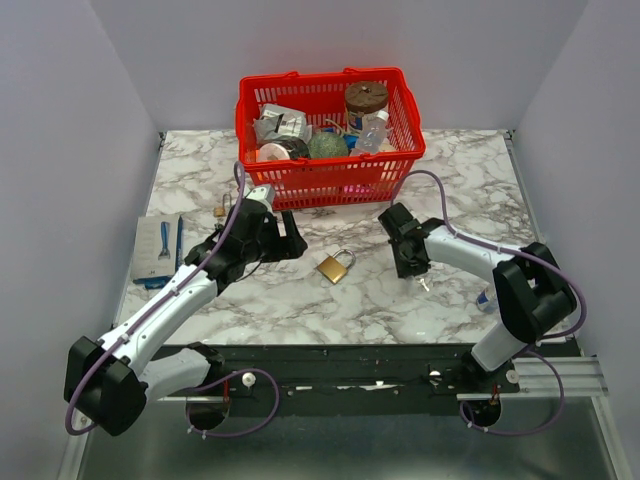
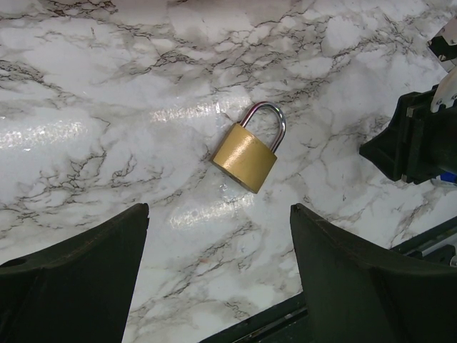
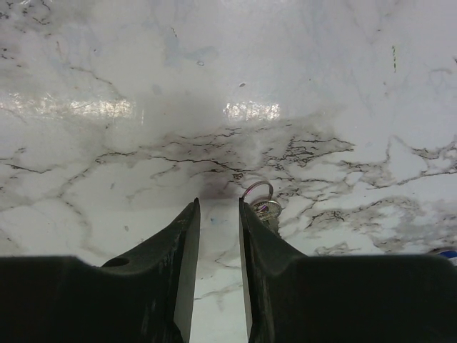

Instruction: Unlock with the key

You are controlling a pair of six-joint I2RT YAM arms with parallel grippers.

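Brass padlock (image 2: pixel 246 153) on marble (image 2: pixel 107 107), left tool (image 2: pixel 219 211) spread, key (image 3: pixel 263 204) beside right tool (image 3: pixel 218 207)

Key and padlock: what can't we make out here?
- Key blade: right wrist view, hidden behind a finger of the right end effector; only the ring shows.
- Key, top view: too small for detail.
- Padlock keyhole: left wrist view, that face is turned away from the camera.
- Basket contents: top view, partly hidden by its wall.
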